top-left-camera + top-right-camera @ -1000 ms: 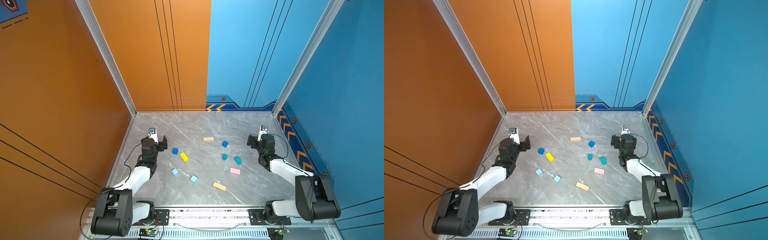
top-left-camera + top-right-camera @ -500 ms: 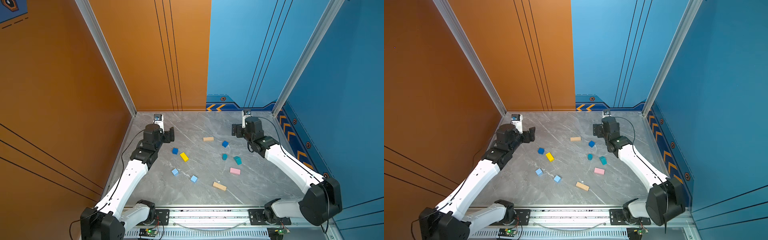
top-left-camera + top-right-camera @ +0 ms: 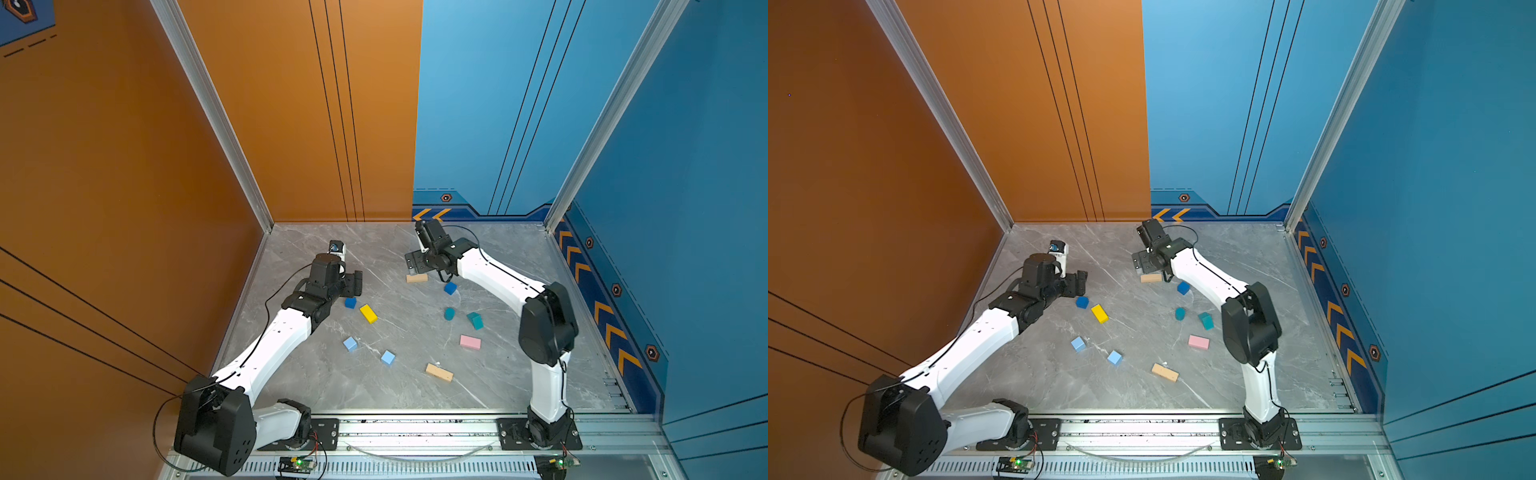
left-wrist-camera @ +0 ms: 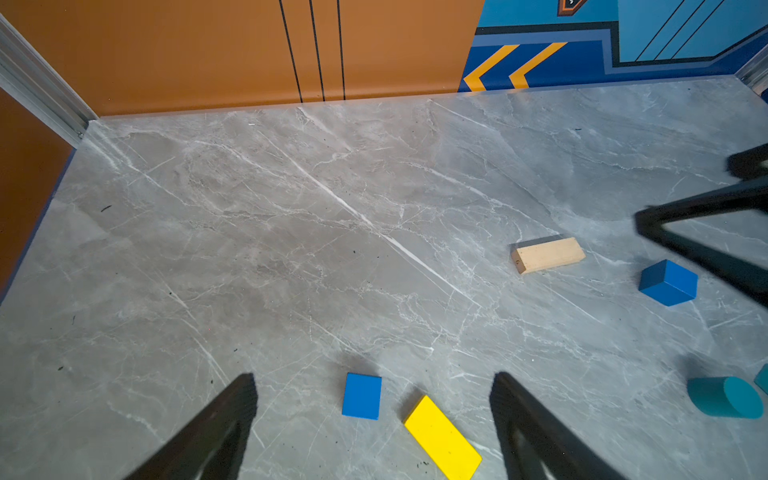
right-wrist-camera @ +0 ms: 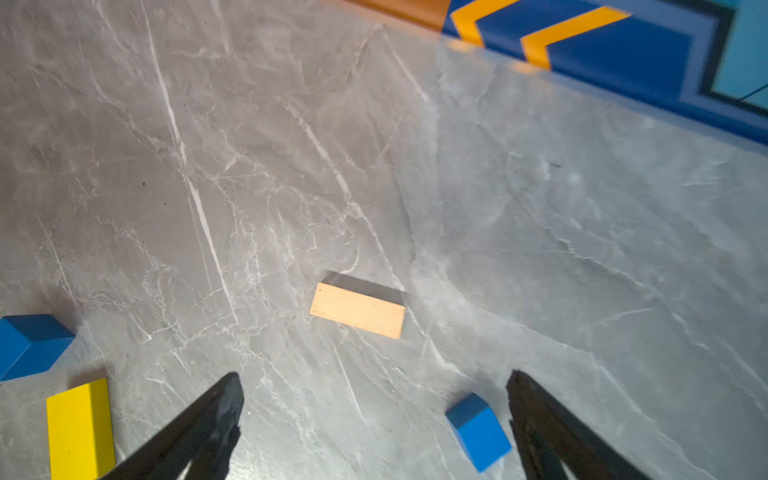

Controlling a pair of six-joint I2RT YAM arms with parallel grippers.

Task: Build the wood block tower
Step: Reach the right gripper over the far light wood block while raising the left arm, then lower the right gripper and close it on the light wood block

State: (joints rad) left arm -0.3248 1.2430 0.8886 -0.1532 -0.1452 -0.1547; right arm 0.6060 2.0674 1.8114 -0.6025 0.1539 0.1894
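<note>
Over by the left edge of the grey surface (image 3: pixel 332 386), the left gripper (image 3: pixel 355 279) hovers high, its fingers (image 4: pixel 216 424) spread wide and empty. Just beside it lie a dark blue cube (image 3: pixel 350 302) and the yellow bar (image 3: pixel 368 313), close together. Toward the front edge, a light blue cube (image 3: pixel 350 343) and the other light blue cube (image 3: pixel 387 357) sit apart. In the middle, near the far edge, the right gripper (image 3: pixel 413 262) reaches in, fingers (image 5: pixel 199 424) parted with nothing between them, over a tan plank (image 3: pixel 416 278) lying flat. A second dark blue cube (image 3: pixel 450 288) sits just beside that. Further right come the teal cylinder (image 3: pixel 449 313), teal prism (image 3: pixel 475 320) and pink slab (image 3: pixel 470 342). A second tan plank (image 3: pixel 439 372) lies nearest the front edge. Every block rests singly on the surface.
</note>
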